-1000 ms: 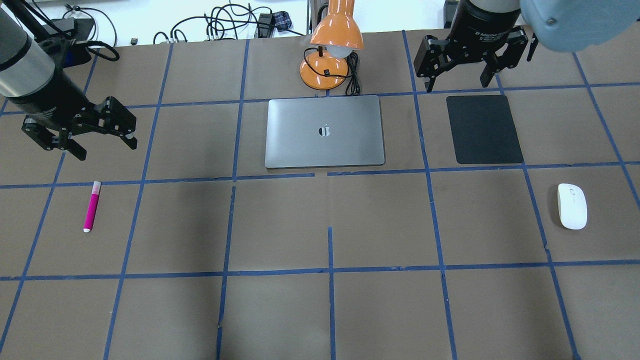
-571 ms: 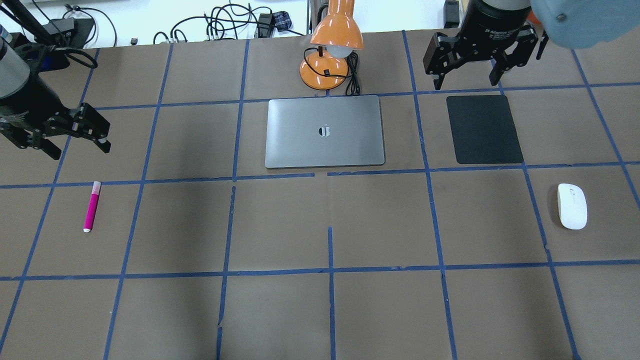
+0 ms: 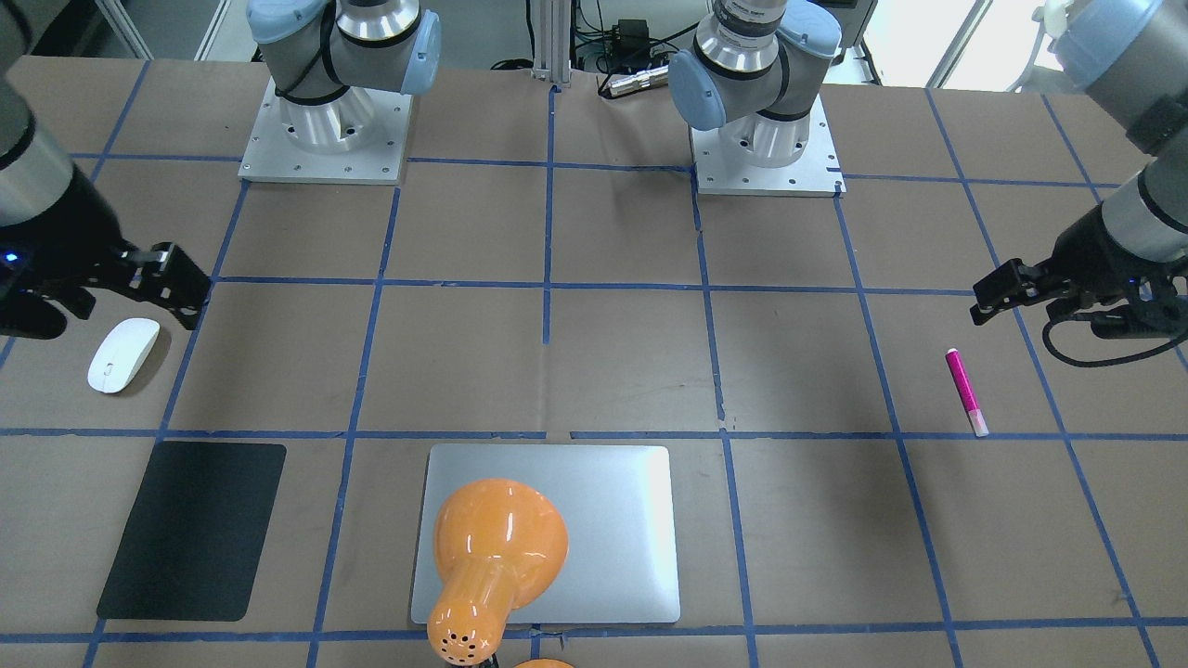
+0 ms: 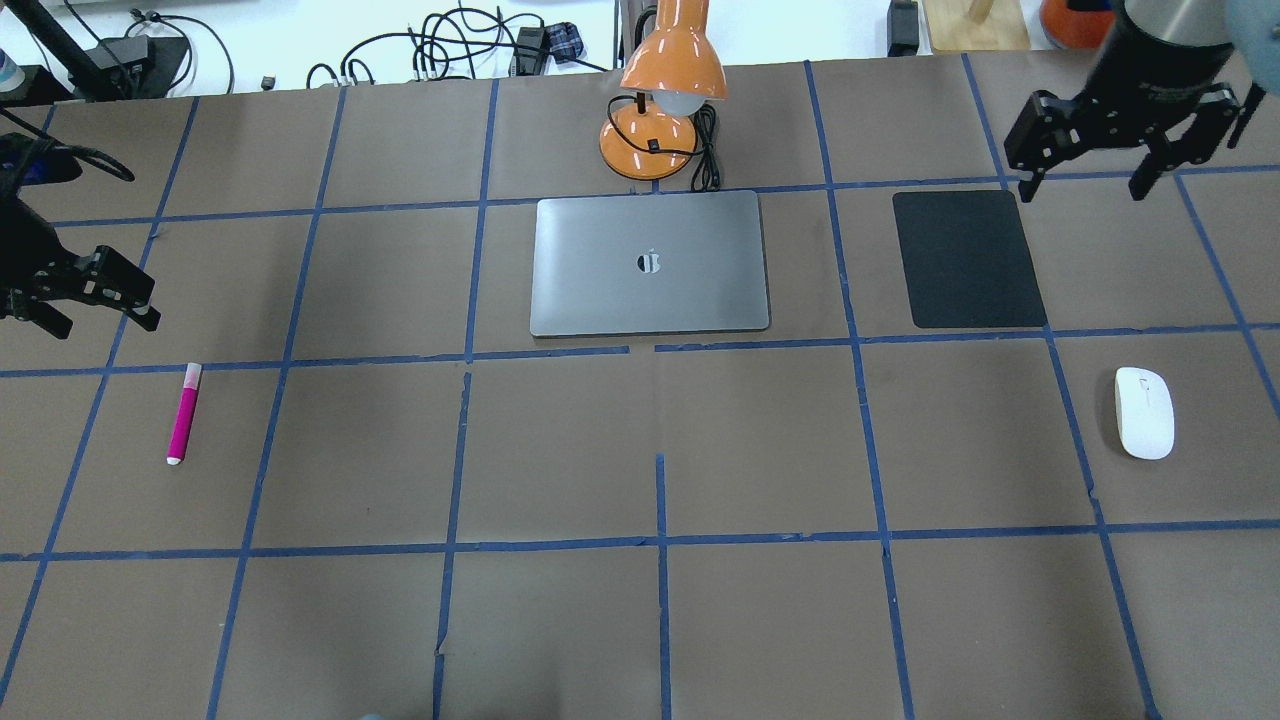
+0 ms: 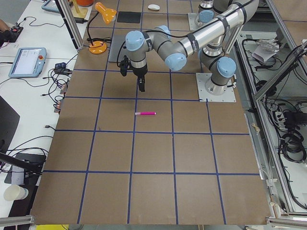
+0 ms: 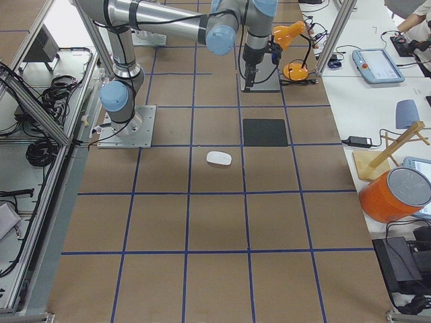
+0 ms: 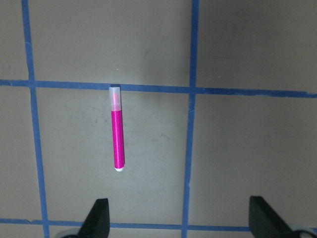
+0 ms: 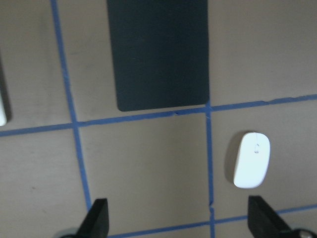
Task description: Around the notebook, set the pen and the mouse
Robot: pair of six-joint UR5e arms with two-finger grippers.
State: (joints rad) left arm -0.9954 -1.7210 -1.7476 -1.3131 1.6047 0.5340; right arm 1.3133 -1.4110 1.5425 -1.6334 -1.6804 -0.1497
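The magenta pen (image 4: 184, 413) lies on the brown table at the left, and the left wrist view shows it straight below (image 7: 117, 134). My left gripper (image 4: 102, 324) hovers open and empty just beyond the pen, near the table's left edge. The white mouse (image 4: 1144, 412) rests at the right; the right wrist view has it (image 8: 252, 159) at lower right. My right gripper (image 4: 1082, 188) hangs open and empty by the far right corner of the black mat, well beyond the mouse. The silver notebook (image 4: 650, 262) lies closed at the centre back.
An orange desk lamp (image 4: 665, 100) stands right behind the notebook, its cord beside it. A black mat (image 4: 968, 258) lies right of the notebook. Cables run along the far table edge. Blue tape lines grid the table.
Both arms have swung outward: the left gripper moved left toward the table's edge, and the right gripper moved right, past the black mat. Pen, mouse and notebook have not moved.
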